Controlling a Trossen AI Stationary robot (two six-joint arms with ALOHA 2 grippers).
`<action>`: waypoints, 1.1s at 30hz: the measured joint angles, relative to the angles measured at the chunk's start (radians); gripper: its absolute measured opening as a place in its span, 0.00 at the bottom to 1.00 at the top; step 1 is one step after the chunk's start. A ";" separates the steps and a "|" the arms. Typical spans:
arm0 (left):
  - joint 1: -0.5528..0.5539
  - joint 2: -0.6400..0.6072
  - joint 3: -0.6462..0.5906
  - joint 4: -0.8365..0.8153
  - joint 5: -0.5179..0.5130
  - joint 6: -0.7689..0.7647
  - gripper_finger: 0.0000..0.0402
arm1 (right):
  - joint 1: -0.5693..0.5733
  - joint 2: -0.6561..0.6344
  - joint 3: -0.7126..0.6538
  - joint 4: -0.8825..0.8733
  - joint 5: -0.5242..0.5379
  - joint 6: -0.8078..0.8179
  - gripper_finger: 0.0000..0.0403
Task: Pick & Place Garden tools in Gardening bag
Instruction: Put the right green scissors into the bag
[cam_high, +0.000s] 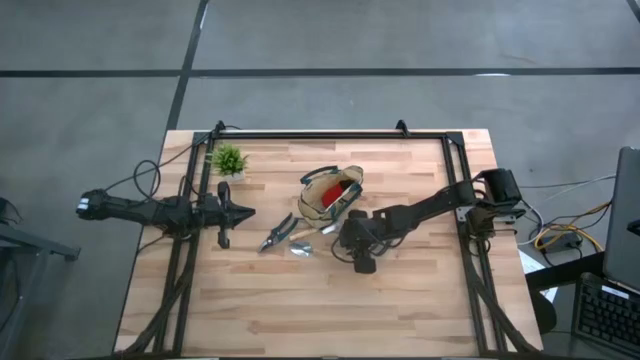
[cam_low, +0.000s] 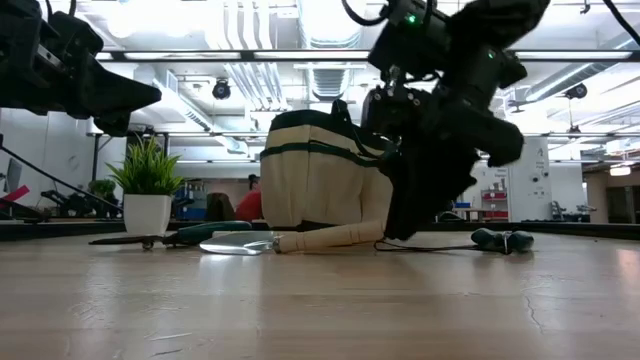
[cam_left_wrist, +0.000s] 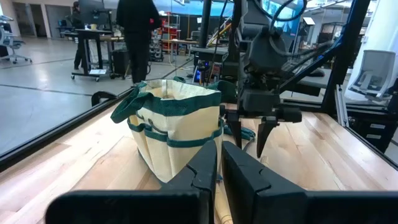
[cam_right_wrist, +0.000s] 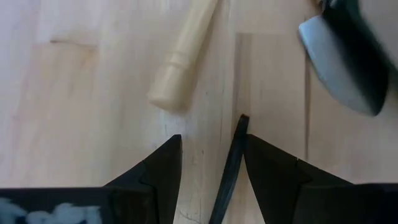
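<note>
Trowel (cam_right_wrist: 181, 56) pickup is in hand: right gripper (cam_right_wrist: 208, 158), fingers spread and empty, hovers near its wooden handle and, I judge, must shift over it before closing; left gripper (cam_left_wrist: 219, 163) waits clenched, facing the bag (cam_left_wrist: 177, 127).

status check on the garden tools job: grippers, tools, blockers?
Right gripper open, low over the table beside the trowel handle. Left gripper parked near the potted plant. Red-headed tool in the gardening bag; pruners still out. No blockers seen.
</note>
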 joint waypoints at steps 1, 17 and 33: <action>0.000 0.000 0.000 0.000 0.000 0.000 0.08 | 0.000 0.003 -0.008 0.007 0.000 0.003 0.40; 0.000 0.003 0.000 0.000 0.000 0.000 0.08 | -0.001 0.096 0.041 0.006 0.027 -0.036 0.17; 0.000 0.004 0.000 0.000 0.000 0.000 0.08 | 0.019 0.062 0.147 -0.126 0.126 -0.113 0.02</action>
